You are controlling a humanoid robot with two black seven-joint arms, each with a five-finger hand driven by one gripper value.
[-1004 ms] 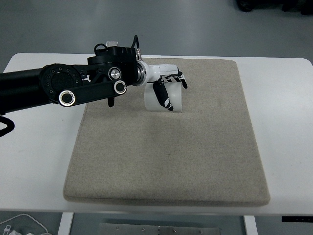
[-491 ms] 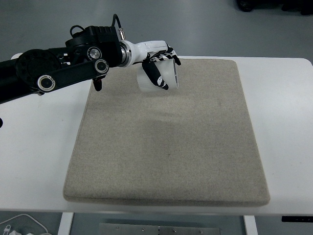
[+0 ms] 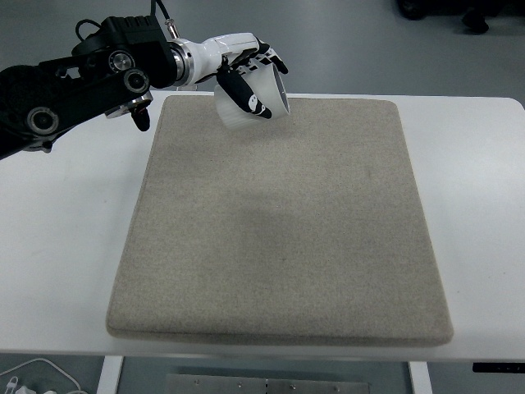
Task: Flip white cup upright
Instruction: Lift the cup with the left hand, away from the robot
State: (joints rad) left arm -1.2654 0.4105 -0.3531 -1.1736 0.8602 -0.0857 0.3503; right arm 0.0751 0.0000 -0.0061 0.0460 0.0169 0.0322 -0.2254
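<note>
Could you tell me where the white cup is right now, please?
In the top view the white cup is held in the left hand, tilted, above the far left edge of the beige mat.

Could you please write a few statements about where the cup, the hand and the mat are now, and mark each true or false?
1. The left hand grasps the white cup. True.
2. The cup stands upright on the beige mat. False: it is held tilted near the mat's far edge.
3. The right arm reaches over the mat. False: no right arm shows.
4. The mat lies on a white table. True.
</note>
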